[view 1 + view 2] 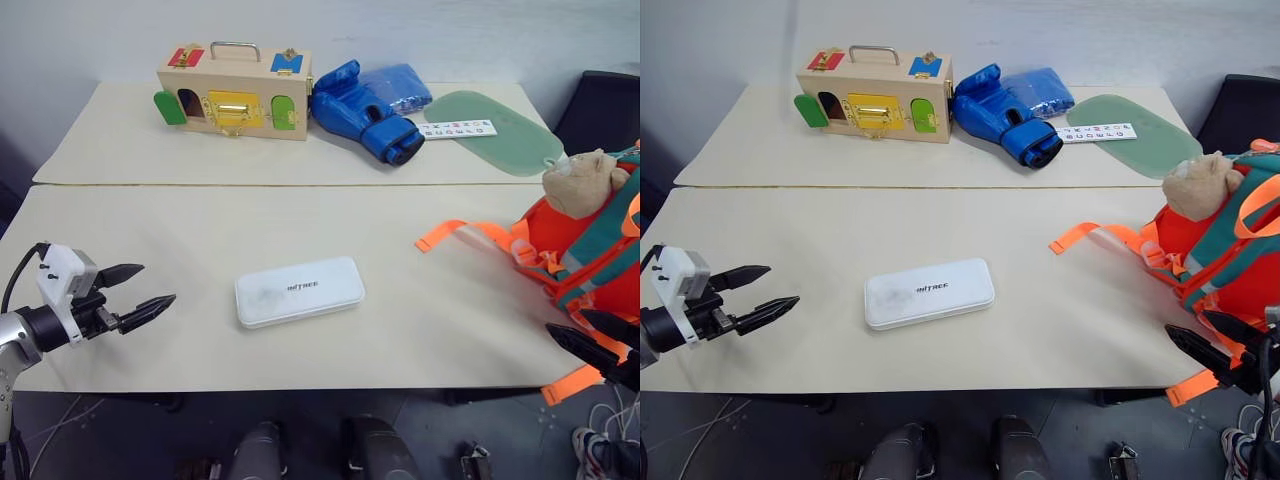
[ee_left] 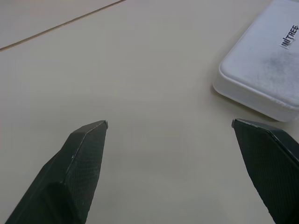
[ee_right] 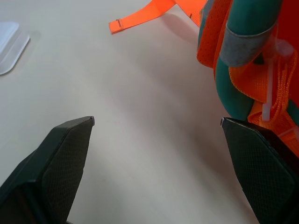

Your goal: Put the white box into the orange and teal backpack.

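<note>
Blue boxing gloves (image 1: pixel 370 108) beside wooden box (image 1: pixel 234 92), far side.

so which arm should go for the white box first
Probably the left. The left gripper is open, empty and pointing toward the white box, with bare table between. The right gripper, also open, sits beside the backpack, farther from the box.
</note>
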Controlling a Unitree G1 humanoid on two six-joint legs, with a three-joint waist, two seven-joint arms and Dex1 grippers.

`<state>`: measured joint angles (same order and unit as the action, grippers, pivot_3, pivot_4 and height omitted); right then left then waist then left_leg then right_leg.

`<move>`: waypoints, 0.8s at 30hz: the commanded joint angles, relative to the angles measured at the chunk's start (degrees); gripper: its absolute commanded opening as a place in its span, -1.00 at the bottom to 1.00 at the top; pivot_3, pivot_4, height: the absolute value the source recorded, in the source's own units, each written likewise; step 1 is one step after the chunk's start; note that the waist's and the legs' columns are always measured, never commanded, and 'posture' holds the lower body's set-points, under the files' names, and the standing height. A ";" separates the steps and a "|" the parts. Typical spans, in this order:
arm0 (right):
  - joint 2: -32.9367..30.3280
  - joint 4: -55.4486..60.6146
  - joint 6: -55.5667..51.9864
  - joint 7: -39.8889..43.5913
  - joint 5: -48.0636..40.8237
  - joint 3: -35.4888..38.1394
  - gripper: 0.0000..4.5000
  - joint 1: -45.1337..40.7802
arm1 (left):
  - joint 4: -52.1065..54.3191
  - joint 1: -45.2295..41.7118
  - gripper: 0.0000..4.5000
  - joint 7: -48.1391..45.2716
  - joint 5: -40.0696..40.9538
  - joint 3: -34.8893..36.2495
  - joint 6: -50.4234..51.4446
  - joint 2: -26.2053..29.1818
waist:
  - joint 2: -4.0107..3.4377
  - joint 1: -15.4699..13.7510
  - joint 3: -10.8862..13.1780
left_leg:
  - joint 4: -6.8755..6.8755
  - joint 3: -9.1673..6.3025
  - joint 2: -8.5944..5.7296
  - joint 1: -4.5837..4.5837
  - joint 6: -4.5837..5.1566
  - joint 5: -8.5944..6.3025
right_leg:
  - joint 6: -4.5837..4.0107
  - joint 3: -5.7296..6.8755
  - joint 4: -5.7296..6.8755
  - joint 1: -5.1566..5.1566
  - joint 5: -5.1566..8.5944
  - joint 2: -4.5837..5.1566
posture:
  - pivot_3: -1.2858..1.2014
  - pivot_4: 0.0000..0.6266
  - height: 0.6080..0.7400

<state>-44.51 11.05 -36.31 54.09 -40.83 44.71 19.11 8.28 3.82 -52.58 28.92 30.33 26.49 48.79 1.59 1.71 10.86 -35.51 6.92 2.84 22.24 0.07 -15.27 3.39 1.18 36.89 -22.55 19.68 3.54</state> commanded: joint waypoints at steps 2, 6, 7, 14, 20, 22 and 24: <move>0.36 0.72 1.06 -0.01 -0.53 0.42 0.97 0.09 | 1.64 0.15 0.99 0.70 0.43 0.38 1.07 0.63 | 0.00 -0.03 0.00 | 0.00 0.00 0.00 0.00 0.00 0.00 | 0.00 0.00 0.00 0.00 0.00 0.00 | 0.03 -0.52 1.00; 0.34 0.64 -0.03 -0.73 -1.83 0.90 0.97 -1.02 | 1.73 -0.19 0.99 1.53 0.55 0.37 2.27 0.43 | 0.00 0.02 0.00 | 0.00 0.00 0.00 0.00 0.03 0.02 | 0.01 0.00 0.00 0.00 -0.01 0.00 | 0.03 -0.52 1.00; 0.23 0.59 -0.27 -0.70 -2.04 0.92 0.97 -1.15 | 1.87 -0.15 0.99 1.62 0.53 0.31 2.27 0.28 | 0.00 0.00 0.00 | 0.00 0.00 -0.01 0.00 0.04 0.02 | 0.01 0.00 0.01 0.00 -0.01 0.00 | 0.03 -0.52 1.00; -1.93 3.99 -3.35 3.82 -6.93 2.44 0.97 0.82 | 4.29 0.81 0.99 2.31 0.17 -1.10 2.62 -0.13 | 0.00 -0.07 0.00 | 0.00 0.00 -0.01 0.00 0.05 0.04 | 0.03 0.00 0.01 0.02 -0.02 0.00 | 0.03 -0.52 1.00; -5.53 12.34 -5.68 7.49 -10.79 -4.29 0.57 -2.25 | 10.48 5.06 0.73 -0.46 1.97 -3.26 2.71 -1.09 | -0.01 0.41 -0.01 | -0.03 0.02 0.01 -0.05 0.06 0.05 | 0.04 -0.01 0.06 0.04 -0.02 -0.02 | 0.03 -0.52 1.00; -6.61 13.19 -4.18 8.36 -8.72 -8.67 0.27 -3.97 | 11.45 5.18 0.46 -0.07 1.29 -5.07 2.51 -1.65 | -0.01 0.14 -0.01 | -0.03 0.01 0.01 -0.07 0.08 0.08 | 0.04 -0.01 0.08 0.06 -0.02 -0.02 | 0.03 -0.52 1.00; -7.04 12.59 -1.43 7.94 -4.63 -14.85 -0.01 -7.52 | 11.89 4.56 0.21 0.66 0.48 -7.15 2.22 -2.45 | -0.01 -0.01 -0.01 | -0.05 0.01 0.00 -0.07 0.09 0.10 | 0.04 0.00 0.08 0.06 -0.02 -0.02 | 0.03 -0.52 1.00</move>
<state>-51.07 23.06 -39.89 61.72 -47.44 32.42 12.71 18.40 8.56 -52.39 29.42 23.69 29.47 46.56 1.58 1.70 10.85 -35.59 6.92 2.83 22.18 0.16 -15.16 3.43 1.17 36.97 -22.49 19.65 3.53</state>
